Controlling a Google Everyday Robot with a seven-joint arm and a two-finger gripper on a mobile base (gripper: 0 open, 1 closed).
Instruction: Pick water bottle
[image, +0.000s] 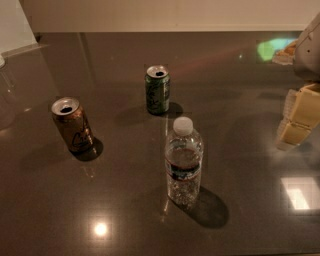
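Gripper (298, 117): mine, blocky, pale yellow, at right edge; wide open | clear ribbed plastic water bottle (184, 162), white round cap: upright mid glossy dark table (240, 75), well apart

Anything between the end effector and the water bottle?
Nothing visible. The end effector is at the right edge; bare table lies between it and the upright water bottle. The green can and orange-brown can stand farther left.

Your water bottle (184, 162) stands upright on the table (60, 200): clear, ribbed, white cap on, dark label band. The tool (297, 119) hangs well to its right.
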